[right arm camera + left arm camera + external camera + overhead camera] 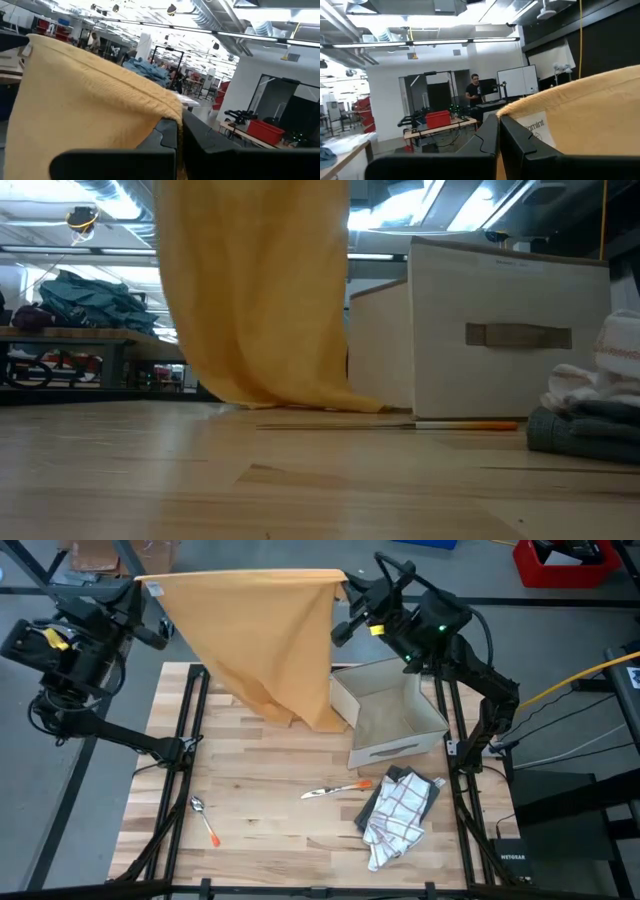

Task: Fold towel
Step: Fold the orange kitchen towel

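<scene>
- We see the yellow towel (268,635) stretched in the air above the far edge of the wooden worktop (270,810), held by its two upper corners between both arms.
- The left gripper (150,590) is clamped shut on the towel's corner beyond the worktop's far-left corner; in the left wrist view the cloth's hem, with a small label, runs right into the closed fingers (490,137).
- The right gripper (345,585) is pinched shut on the opposite upper corner, past the far edge nearer the right side; the right wrist view shows the towel's edge tucked between its dark fingers (167,135).
- From table height, we see the towel hanging in loose folds, its lower hem (300,402) reaching the worktop just beside the box.
- An open white fabric box (390,715) with a slot handle sits toward the far-right of the worktop, close to the draped cloth.
- An orange-handled knife (335,790) lies near the middle, in front of the box.
- A pile of checked and grey dishcloths (398,812) rests near the right edge.
- A spoon (205,818) with an orange handle lies near the left edge.
- A person (474,95) stands in the room beyond.
</scene>
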`<action>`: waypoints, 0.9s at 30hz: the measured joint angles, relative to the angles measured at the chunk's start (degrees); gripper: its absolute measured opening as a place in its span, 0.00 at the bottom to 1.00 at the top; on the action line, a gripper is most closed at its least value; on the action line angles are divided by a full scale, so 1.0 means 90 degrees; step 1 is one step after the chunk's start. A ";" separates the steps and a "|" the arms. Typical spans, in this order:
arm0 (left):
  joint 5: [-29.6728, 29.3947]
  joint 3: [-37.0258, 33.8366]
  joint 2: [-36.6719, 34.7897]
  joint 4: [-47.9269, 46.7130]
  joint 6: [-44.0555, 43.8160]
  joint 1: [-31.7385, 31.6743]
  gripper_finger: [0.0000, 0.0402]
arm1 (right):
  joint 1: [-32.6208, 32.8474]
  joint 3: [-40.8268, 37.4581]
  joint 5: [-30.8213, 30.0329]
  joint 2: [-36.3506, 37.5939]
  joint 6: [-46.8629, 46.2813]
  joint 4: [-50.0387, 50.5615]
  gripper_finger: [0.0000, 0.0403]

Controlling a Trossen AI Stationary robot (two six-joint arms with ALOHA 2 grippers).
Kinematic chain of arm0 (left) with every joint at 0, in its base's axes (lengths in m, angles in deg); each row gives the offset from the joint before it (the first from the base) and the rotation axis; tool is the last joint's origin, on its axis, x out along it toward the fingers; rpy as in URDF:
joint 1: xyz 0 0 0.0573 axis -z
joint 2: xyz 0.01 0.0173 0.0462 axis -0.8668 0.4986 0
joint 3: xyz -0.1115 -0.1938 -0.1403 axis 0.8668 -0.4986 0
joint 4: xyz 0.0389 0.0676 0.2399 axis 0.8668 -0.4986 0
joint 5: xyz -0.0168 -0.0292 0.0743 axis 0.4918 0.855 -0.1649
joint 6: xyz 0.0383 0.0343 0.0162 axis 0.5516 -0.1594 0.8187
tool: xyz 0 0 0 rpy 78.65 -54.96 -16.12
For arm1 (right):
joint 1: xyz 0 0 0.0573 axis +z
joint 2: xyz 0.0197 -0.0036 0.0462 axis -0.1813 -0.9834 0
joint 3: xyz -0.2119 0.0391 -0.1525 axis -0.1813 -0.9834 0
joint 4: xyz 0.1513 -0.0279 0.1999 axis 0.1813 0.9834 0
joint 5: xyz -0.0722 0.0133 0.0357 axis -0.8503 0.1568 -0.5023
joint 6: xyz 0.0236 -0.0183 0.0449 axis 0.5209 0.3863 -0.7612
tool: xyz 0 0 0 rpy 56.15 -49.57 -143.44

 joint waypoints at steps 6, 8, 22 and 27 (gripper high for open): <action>0.0018 0.0053 0.0019 -0.0013 0.0104 0.0055 0.00 | -0.0082 -0.0002 0.0097 0.0149 -0.0018 -0.0153 0.02; 0.0015 0.0055 0.0069 -0.0013 0.0082 0.0053 0.00 | -0.0099 -0.0002 0.0208 0.0165 -0.0023 -0.0160 0.02; 0.0508 0.0060 0.0262 -0.0052 -0.1037 0.1142 0.00 | 0.0814 0.0001 0.0299 0.0451 -0.0199 0.0450 0.02; 0.0525 0.0063 0.0257 -0.0618 -0.2071 0.1696 0.00 | 0.1175 0.0002 0.0185 0.0552 -0.0192 0.0920 0.02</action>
